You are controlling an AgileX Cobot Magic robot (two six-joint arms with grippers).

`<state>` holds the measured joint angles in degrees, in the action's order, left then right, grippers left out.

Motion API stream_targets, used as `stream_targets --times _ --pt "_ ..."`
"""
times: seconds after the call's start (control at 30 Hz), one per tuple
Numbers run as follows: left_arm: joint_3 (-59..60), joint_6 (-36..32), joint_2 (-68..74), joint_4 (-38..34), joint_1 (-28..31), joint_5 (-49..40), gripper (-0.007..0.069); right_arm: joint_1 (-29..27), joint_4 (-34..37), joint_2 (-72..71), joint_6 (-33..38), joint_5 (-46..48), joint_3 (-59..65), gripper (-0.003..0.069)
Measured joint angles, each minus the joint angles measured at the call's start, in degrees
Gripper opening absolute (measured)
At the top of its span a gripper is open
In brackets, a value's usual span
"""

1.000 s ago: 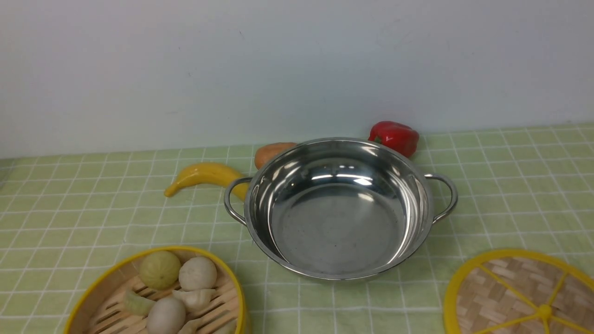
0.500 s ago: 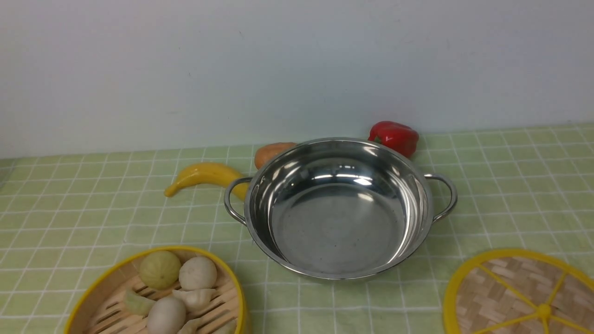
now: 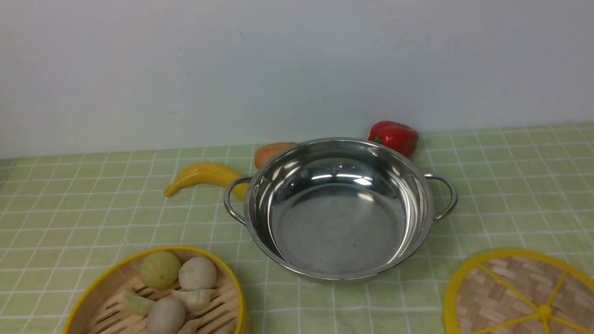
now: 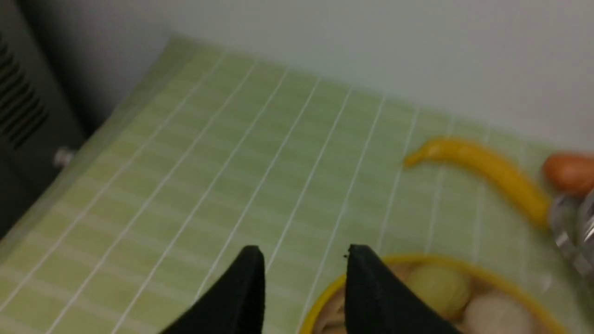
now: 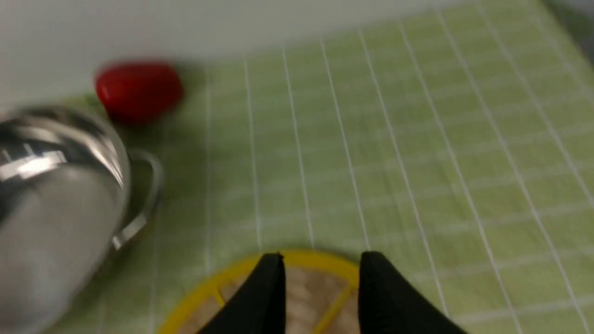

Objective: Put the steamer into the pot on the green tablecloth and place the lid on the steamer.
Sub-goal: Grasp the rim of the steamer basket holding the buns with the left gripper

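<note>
1. Over the last second nothing on the green tablecloth (image 3: 93, 218) has shifted in the front view. The steamer (image 3: 181, 249), with its buns inside, sits as before in the lower left corner. The lid (image 3: 519, 297) lies flat in the lower right corner. The pot (image 3: 338, 232) stands empty at the centre. Neither arm shows in that view.
2. In the left wrist view, the left tool (image 4: 305, 250) has its fingers moderately parted with nothing between them. One finger is over the steamer's yellow rim and the other over bare cloth just outside it. The picture is soft, but the tool is well above the rim, not touching it.
3. The right tool (image 5: 322, 255) is likewise parted and empty, poised over the lid's rim.
4. For the task, this means no step is done yet. Both tools look lined up for a rim grasp, and the steamer should probably go first, since the lid must end on top of it.
5. The banana (image 3: 204, 175) and an orange vegetable (image 3: 271, 152) lie just beside the pot at its upper left. The red pepper (image 3: 394, 137) lies at its upper right. None of them blocks the pot's mouth.
</note>
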<state>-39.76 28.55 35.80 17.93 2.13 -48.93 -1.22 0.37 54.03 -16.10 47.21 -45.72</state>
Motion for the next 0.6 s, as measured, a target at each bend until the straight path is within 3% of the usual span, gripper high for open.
stream_targets --times 0.13,0.33,0.6 --pt "0.0 -6.1 12.6 -2.8 0.0 -8.1 0.0243 0.0 5.6 4.6 9.1 3.4 3.5 0.0244" --pt "-0.2 -15.0 27.4 -9.2 0.0 -6.0 0.0243 0.0 13.6 5.3 17.9 3.3 5.6 0.0244" --pt "-0.5 -16.5 39.2 -8.1 0.0 -1.7 0.0243 0.0 20.7 5.3 24.9 3.5 5.7 0.0244"
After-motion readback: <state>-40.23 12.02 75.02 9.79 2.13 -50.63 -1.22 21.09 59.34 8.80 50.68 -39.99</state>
